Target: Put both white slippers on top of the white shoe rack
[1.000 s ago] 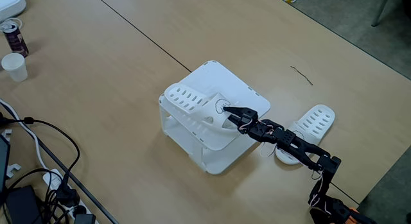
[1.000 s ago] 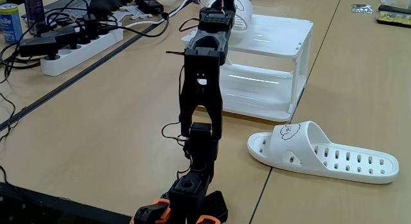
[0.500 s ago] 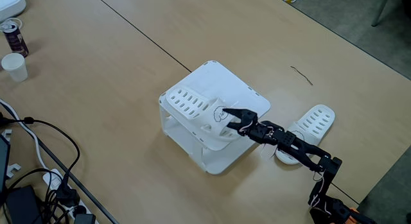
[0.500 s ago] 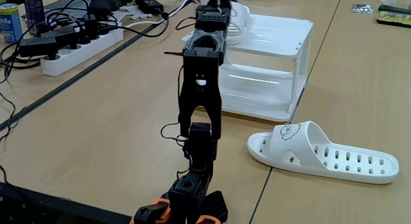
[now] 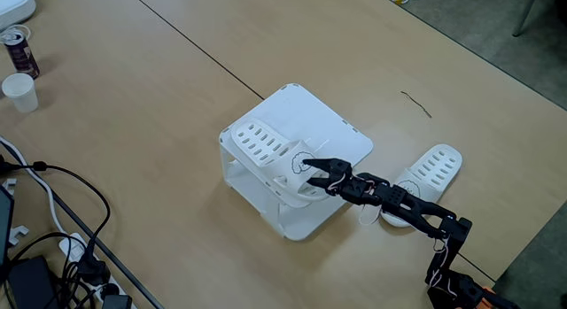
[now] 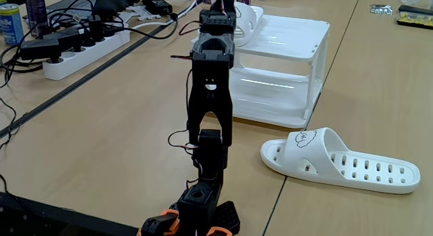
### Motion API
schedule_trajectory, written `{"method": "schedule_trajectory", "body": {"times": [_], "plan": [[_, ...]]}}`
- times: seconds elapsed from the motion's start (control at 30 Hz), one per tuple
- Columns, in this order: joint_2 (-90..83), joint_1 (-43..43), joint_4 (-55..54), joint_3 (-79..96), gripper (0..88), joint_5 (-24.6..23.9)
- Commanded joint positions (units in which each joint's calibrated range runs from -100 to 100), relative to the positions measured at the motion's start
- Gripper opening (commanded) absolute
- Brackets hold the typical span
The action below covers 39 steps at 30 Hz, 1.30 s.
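We note gripper (image 5: pixel 312 168) jaws now spread, still at first slipper (image 5: pixel 266 150) left atop shoe rack (image 5: pixel 310 114), second slipper (image 5: pixel 425 178) unmoved on table (image 5: pixel 133 96) at rack's 4 o'clock

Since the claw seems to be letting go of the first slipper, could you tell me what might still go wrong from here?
The slipper on the rack lies near the rack top's edge, so it may slide off. The open claw sits right at its strap and could drag it while retreating. The second slipper lies on the table close to the arm's base; the arm might bump it when swinging round.
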Motion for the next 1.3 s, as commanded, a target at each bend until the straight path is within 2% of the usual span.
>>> {"method": "schedule_trajectory", "body": {"times": [0.0,0.7,0.83,1.03,1.27], "plan": [[-5.48,-0.02,-0.29,-0.47,22.4,0.42],[-21.63,1.05,-0.2,12.7,22.4,0.42],[-28.11,9.11,-0.2,14.69,22.4,0.42],[-36.19,32.05,-0.29,28.49,22.8,0.42],[-44.26,32.38,-1.07,52.85,23.0,0.42]]}}
